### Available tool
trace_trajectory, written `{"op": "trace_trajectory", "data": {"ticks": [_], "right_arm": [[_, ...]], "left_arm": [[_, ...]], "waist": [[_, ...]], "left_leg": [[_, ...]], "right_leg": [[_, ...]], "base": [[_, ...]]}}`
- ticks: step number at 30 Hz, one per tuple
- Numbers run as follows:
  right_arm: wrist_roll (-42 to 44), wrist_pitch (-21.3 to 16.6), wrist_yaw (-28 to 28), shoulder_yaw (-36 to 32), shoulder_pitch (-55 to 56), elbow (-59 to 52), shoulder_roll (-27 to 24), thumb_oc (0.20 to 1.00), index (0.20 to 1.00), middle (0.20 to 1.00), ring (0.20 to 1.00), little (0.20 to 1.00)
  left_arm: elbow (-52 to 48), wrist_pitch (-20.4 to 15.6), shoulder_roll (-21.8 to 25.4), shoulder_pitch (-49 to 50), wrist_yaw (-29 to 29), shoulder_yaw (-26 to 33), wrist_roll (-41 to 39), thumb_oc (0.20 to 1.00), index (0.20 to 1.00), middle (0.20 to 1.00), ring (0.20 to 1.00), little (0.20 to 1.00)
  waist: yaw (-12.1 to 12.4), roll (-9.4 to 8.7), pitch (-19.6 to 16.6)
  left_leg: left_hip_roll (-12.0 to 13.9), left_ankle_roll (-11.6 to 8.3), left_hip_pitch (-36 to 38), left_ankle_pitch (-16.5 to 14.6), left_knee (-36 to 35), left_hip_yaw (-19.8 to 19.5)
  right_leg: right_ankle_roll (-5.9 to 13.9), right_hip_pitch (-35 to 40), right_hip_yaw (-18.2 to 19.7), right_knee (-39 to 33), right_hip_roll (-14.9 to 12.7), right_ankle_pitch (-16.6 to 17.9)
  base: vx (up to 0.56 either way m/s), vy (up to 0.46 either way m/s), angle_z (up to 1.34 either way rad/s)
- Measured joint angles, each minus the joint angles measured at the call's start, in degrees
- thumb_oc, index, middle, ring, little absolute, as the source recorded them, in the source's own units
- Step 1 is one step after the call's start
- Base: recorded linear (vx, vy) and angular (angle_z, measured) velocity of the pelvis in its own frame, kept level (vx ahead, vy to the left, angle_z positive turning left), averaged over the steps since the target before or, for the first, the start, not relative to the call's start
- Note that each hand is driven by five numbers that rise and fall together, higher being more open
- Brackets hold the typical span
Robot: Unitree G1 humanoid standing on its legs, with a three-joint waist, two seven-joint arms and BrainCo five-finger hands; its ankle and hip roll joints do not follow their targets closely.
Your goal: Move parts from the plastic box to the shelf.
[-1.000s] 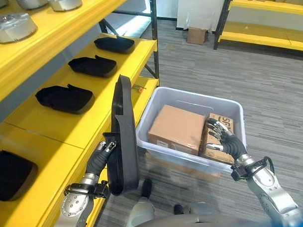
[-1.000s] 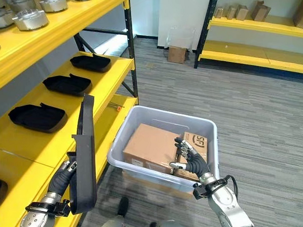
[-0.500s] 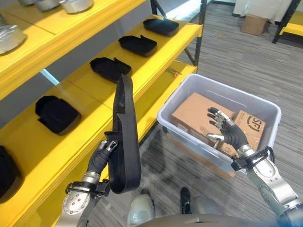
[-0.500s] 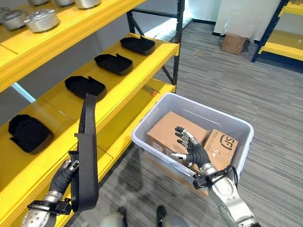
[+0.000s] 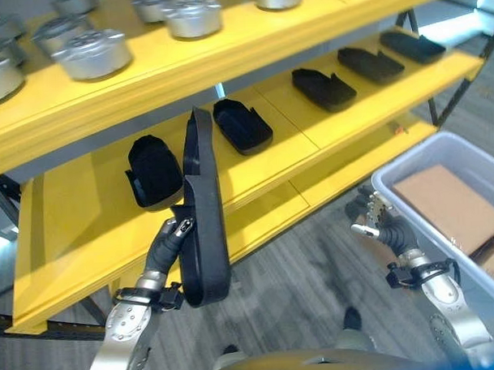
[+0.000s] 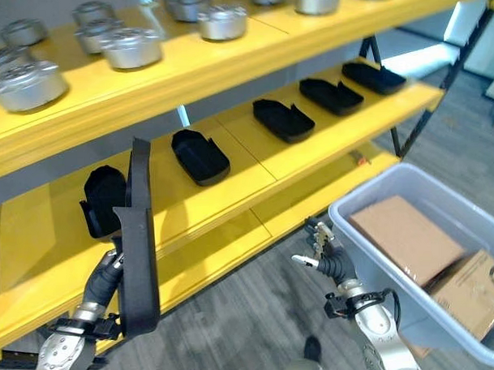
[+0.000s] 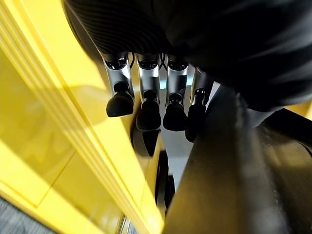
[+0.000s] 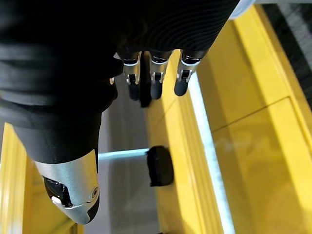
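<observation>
The left hand [image 5: 170, 246] grips a long black part [image 5: 201, 227], fingers curled round its lower half, holding it upright on edge in front of the yellow shelf [image 5: 85, 199]; just beyond the part's top edge, five black parts [image 6: 199, 156] lie in a row on the middle shelf board; the right hand [image 5: 376, 223] hangs empty with fingers spread loosely, just beside the near wall of the plastic box [image 6: 371, 246]; the box holds two cardboard cartons [image 6: 405, 236]; silver round parts [image 5: 92, 54] stand on the upper board.
</observation>
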Motion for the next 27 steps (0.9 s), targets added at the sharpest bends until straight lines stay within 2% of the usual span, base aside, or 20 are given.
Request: {"op": "trace_trajectory", "data": {"ticks": [3, 6, 8, 11, 14, 17, 19, 20, 22, 23, 24, 25, 26, 27], "right_arm": [[0.0, 0.0, 0.5, 0.4, 0.4, 0.0, -0.2, 1.000, 1.000, 1.000, 1.000, 1.000], [-0.1, 0.7, 0.7, 0.7, 0.6, 0.1, -0.1, 1.000, 1.000, 1.000, 1.000, 1.000], [-0.7, 1.3, 1.1, 0.8, 0.6, 0.1, -0.1, 1.000, 1.000, 1.000, 1.000, 1.000], [-1.0, 1.9, 1.5, 1.0, 0.7, 0.1, 0.4, 1.000, 1.000, 1.000, 1.000, 1.000], [-1.4, 2.0, 1.6, 1.9, 0.6, 0.1, 2.8, 1.000, 1.000, 1.000, 1.000, 1.000], [-1.8, 2.5, 1.8, 3.3, 0.3, 0.1, 4.5, 1.000, 1.000, 1.000, 1.000, 1.000], [-1.8, 2.5, 1.7, 3.2, 0.3, 0.2, 4.4, 1.000, 1.000, 1.000, 1.000, 1.000], [-1.8, 2.5, 1.7, 2.9, 0.4, 0.3, 4.2, 1.000, 1.000, 1.000, 1.000, 1.000], [-1.7, 3.1, 1.7, 3.3, 0.5, 1.4, 4.4, 1.000, 1.000, 1.000, 1.000, 1.000], [-1.7, 3.3, 1.7, 3.6, 0.5, 1.4, 4.4, 1.000, 1.000, 1.000, 1.000, 1.000], [-1.7, 3.3, 1.6, 4.3, 1.1, 2.3, 3.6, 1.000, 1.000, 1.000, 1.000, 1.000], [-1.7, 3.6, 2.1, 5.4, 1.0, 3.3, 4.4, 1.000, 1.000, 1.000, 1.000, 1.000], [-1.6, 3.4, 3.3, 6.2, 0.8, 3.2, 4.8, 1.000, 1.000, 1.000, 1.000, 1.000], [-1.5, 3.1, 3.5, 5.8, 0.9, 2.7, 4.6, 1.000, 1.000, 1.000, 1.000, 1.000]], "left_arm": [[0.0, 0.0, -0.1, 0.2, 0.0, 0.8, 0.2, 0.200, 0.200, 0.200, 0.200, 0.200], [0.1, 0.0, -0.6, 0.0, -0.1, 0.8, 0.9, 0.200, 0.200, 0.200, 0.200, 0.200], [0.0, 0.0, -0.8, 0.0, -0.1, 1.0, 1.1, 0.200, 0.200, 0.200, 0.200, 0.200], [0.1, 0.0, -0.6, 0.1, 0.0, 2.1, 1.2, 0.200, 0.200, 0.200, 0.200, 0.200], [0.1, 0.0, -0.4, 0.1, 0.4, 3.2, 2.5, 0.200, 0.200, 0.200, 0.200, 0.200], [0.4, 0.0, -0.2, 0.2, 0.6, 3.6, 3.2, 0.200, 0.200, 0.200, 0.200, 0.200], [0.6, 0.0, -0.1, -0.3, 0.8, 3.9, 3.9, 0.200, 0.200, 0.200, 0.200, 0.200], [1.7, -0.1, -0.4, -1.5, 0.9, 3.8, 4.8, 0.200, 0.200, 0.200, 0.200, 0.200], [3.7, 0.1, 0.0, -3.1, 1.7, 4.0, 5.3, 0.200, 0.200, 0.200, 0.200, 0.200], [4.6, 0.0, 0.5, -3.7, 1.7, 3.9, 5.4, 0.200, 0.200, 0.200, 0.200, 0.200], [8.0, 0.2, 0.9, -7.7, 2.0, 1.8, 5.6, 0.200, 0.200, 0.200, 0.200, 0.200], [7.9, -0.1, 2.2, -7.7, 2.4, 1.8, 5.5, 0.200, 0.200, 0.200, 0.200, 0.200], [7.8, -0.3, 4.1, -6.3, 2.9, 2.8, 5.5, 0.200, 0.200, 0.200, 0.200, 0.200], [7.4, -0.3, 4.7, -4.8, 3.0, 3.3, 5.4, 0.200, 0.200, 0.200, 0.200, 0.200]], "waist": [[-0.2, -1.02, -0.7], [-0.1, -0.53, -0.4], [0.1, -1.07, -0.8], [1.6, -3.35, -1.1], [1.6, -6.24, -2.1], [2.0, -8.85, -2.2], [2.2, -9.32, -1.8], [2.1, -8.60, -1.6], [2.0, -7.29, -0.7], [1.8, -7.08, -0.4], [-2.3, -4.02, 0.6], [-1.6, -3.93, 0.7], [-0.5, -5.38, 1.1], [-0.8, -6.84, 1.0]], "left_leg": [[-0.2, -0.10, 0.0, 0.2, -0.7, -1.0], [-0.8, -0.26, -0.5, 0.3, -0.7, -2.0], [-1.5, -0.01, -1.1, 0.2, -0.7, -3.2], [-3.1, 0.15, -1.8, 0.3, -0.2, -3.8], [-5.3, 0.97, -3.6, -0.2, 1.8, -4.8], [-8.5, 3.15, -5.9, -4.2, 8.6, -4.6], [-9.8, 4.58, -8.8, -7.4, 15.6, -4.6], [-10.1, 5.69, -11.1, -8.8, 18.8, -4.9], [-10.5, 6.97, -12.3, -8.8, 19.9, -4.9], [-11.2, 8.26, -12.8, -8.1, 19.9, -5.8], [-11.5, 10.62, -14.5, -6.0, 19.2, -12.8], [-9.8, 11.64, -13.3, -5.3, 16.1, -12.2], [-9.9, 12.54, -11.7, -4.2, 13.4, -12.4], [-10.8, 12.65, -12.1, -1.4, 13.2, -10.9]], "right_leg": [[1.00, 1.1, -1.5, -1.4, -0.3, 0.6], [1.69, 2.5, -2.8, -2.9, -0.8, 1.2], [1.91, 2.9, -3.8, -3.1, -1.7, 1.3], [2.32, 2.9, -4.1, -3.3, -3.3, 1.6], [2.33, 2.8, -5.0, -3.0, -5.5, 1.7], [1.75, 2.7, -3.5, -1.8, -8.6, 2.1], [0.13, 2.5, -2.4, -1.4, -9.7, 4.4], [0.29, 1.5, -2.0, -0.6, -10.3, 6.5], [-1.85, -1.1, -0.8, 1.4, -10.4, 14.2], [-4.33, -3.0, 3.1, 4.7, -10.5, 16.2], [-4.38, -9.5, 22.8, 18.8, -4.9, 10.8], [-1.07, -12.5, 25.3, 22.9, 1.7, 1.3], [-1.55, -16.1, 25.0, 25.5, 11.6, -6.4], [-2.12, -16.8, 22.0, 24.3, 14.3, -6.9]], "base": [[0.00, 0.197, 0.18], [0.00, 0.223, 0.19], [-0.01, 0.192, 0.26], [-0.01, 0.200, 0.13], [-0.01, 0.225, 0.22], [-0.02, 0.253, -0.03], [-0.02, 0.235, -0.02], [-0.01, 0.132, 0.07], [0.01, 0.241, 0.07], [0.01, 0.269, 1.41], [0.00, 0.164, 1.53], [0.00, 0.121, 1.65], [0.01, 0.016, 0.47], [0.00, -0.030, 0.49]]}}
